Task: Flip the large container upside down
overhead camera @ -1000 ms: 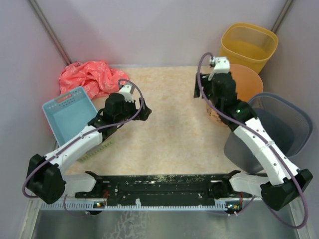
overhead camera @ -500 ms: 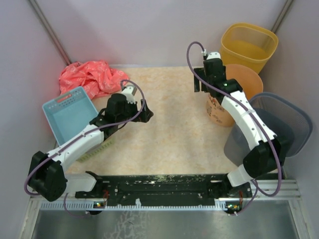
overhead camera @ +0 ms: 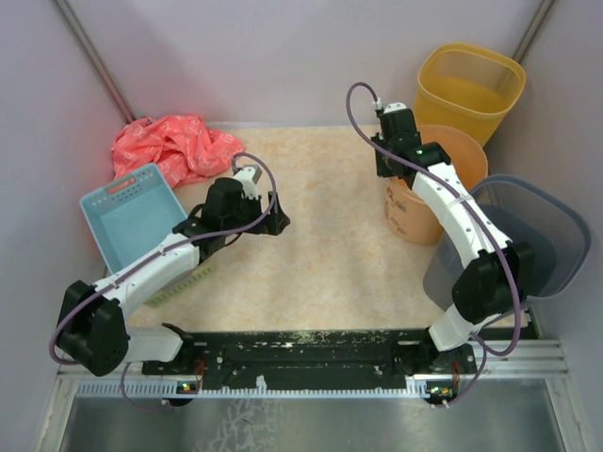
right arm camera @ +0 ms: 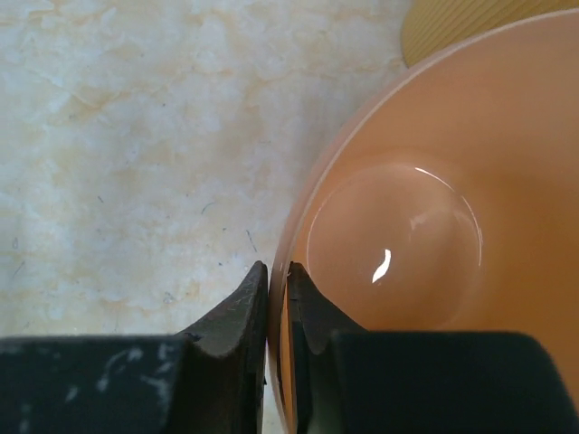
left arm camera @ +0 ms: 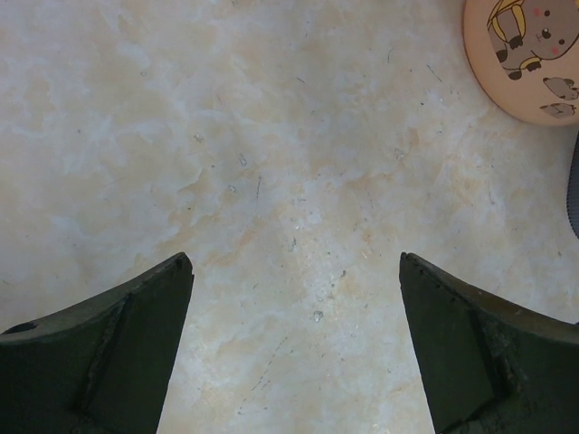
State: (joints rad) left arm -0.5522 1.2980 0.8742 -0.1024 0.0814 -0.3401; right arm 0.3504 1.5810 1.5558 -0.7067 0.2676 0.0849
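Observation:
The large container [overhead camera: 460, 155] is a round peach-orange bucket standing upright at the right of the table, with cartoon prints on its side. My right gripper [overhead camera: 384, 171] is at its left rim. In the right wrist view the right gripper [right arm camera: 278, 271] is shut on that rim, one finger outside and one inside the container [right arm camera: 407, 226]. My left gripper [overhead camera: 280, 218] hovers over the bare tabletop at centre-left, open and holding nothing [left arm camera: 297, 262]. The container's side [left arm camera: 529, 54] shows at the top right of the left wrist view.
A yellow bin [overhead camera: 471, 85] stands behind the container and a grey bin [overhead camera: 528, 245] just to its right. A blue basket [overhead camera: 127, 212] and a red cloth [overhead camera: 170, 146] lie at the left. Walls close the back and sides.
My right arm has swung from above the container to its left rim, and its gripper has gone from open to shut on the rim. The left arm barely moved.

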